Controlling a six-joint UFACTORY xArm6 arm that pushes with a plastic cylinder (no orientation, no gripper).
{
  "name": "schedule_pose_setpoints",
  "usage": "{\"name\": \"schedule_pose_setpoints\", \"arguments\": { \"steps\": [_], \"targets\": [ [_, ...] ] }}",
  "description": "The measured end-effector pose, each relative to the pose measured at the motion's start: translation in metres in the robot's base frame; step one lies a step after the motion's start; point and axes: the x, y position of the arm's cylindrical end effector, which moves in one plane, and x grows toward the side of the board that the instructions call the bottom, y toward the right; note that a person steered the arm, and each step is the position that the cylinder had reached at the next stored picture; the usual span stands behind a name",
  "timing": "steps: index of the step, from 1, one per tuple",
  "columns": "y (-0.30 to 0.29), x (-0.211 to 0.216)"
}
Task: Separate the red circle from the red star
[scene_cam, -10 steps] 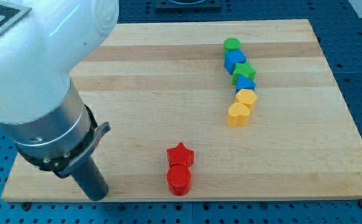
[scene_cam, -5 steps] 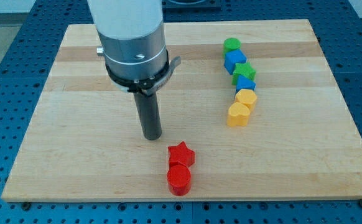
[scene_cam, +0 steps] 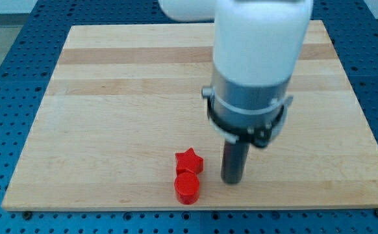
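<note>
A red star (scene_cam: 189,160) lies near the board's bottom edge, with a red circle (scene_cam: 186,188) touching it just below. My tip (scene_cam: 232,180) rests on the board a short way to the right of both red blocks, level with the gap between them and not touching either.
The wooden board (scene_cam: 98,97) lies on a blue perforated table. The arm's white and grey body (scene_cam: 254,71) covers the board's right middle and hides the other blocks there.
My tip has swept from the board's bottom left, up past the star's upper left, to just right of the red pair. The red blocks have not moved. The arm now hides the other blocks.
</note>
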Motion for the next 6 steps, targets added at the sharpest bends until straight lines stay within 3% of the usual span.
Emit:
{"name": "schedule_pose_setpoints", "arguments": {
  "steps": [1,5,6],
  "targets": [
    [-0.006,0.020],
    [-0.026,0.021],
    [-0.057,0.021]
  ]
}}
